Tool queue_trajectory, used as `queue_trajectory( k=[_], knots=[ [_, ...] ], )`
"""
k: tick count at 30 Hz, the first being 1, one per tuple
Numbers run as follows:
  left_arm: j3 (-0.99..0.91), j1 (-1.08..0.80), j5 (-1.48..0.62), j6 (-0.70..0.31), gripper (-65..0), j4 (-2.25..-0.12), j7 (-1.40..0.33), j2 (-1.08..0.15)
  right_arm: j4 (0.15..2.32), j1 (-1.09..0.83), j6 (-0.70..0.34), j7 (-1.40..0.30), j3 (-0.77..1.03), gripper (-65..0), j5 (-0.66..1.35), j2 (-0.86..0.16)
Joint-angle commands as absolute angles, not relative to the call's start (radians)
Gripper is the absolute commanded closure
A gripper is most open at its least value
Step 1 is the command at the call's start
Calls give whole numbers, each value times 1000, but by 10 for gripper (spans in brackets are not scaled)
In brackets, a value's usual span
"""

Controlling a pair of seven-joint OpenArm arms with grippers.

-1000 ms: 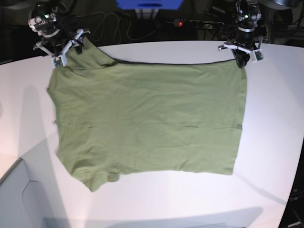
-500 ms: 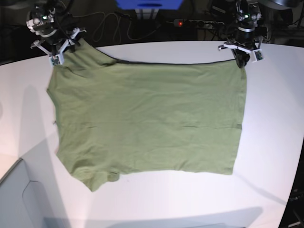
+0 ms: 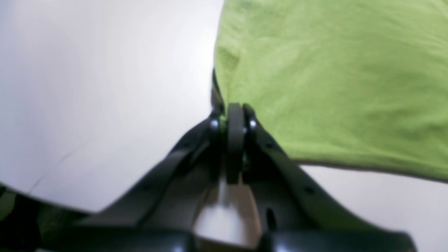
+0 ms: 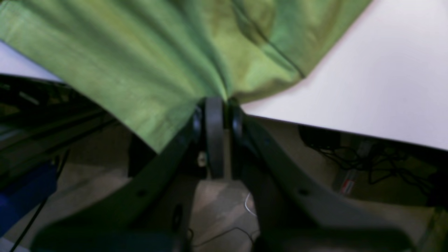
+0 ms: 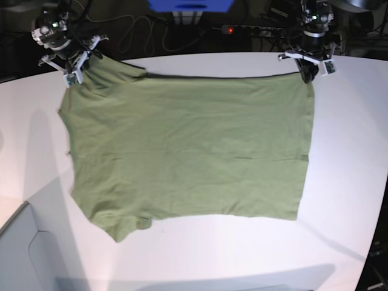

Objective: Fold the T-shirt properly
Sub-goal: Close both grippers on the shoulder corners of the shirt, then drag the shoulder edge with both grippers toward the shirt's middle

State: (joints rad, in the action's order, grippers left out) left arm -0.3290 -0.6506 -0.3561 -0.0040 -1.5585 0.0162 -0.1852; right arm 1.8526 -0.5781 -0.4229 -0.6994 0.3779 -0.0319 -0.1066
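The olive-green T-shirt lies spread flat on the white table, with one sleeve at the near left. At the far left corner, my right gripper is shut on the cloth by the far sleeve. The right wrist view shows its jaws closed, with the T-shirt fanning out in taut folds from them. At the far right corner, my left gripper is shut on the hem corner. In the left wrist view its jaws pinch the edge of the T-shirt.
Behind the table's curved far edge lie a power strip with a red light, cables and a blue object. A pale grey box sits at the near left corner. Floor and cables show below the table edge in the right wrist view.
My right gripper has closed on the cloth at the far left corner. The shirt's far edge has been drawn slightly toward the back of the table. My left gripper has kept its grip.
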Motion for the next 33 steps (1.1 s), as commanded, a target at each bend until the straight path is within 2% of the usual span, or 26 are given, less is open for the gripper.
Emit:
queue_trajectory(
  k=[1,6,15,26,33],
  knots=[
    [-334,-662,-355,2,0,-1572,1,-188,1893,-585,-453,-661,375,-1,-4,-105],
    [-335,-707,-355,4,0,-1601,7,-188,1986,-596,-453,-661,375,-1,-4,-104],
    [-352,-754,-351,7,0,-1735,1,-188,1992,-584,-453,-661,375,-1,-4,-107],
    [-412,-670,-346,7,0,-1755,-1,-188,1988,-489,-455,-661,369,-1,-131,-101],
    [-403,-604,-344,7,0,-1745,-1,-188,1983,-409,-455,-661,366,-1,-142,-101]
  ],
)
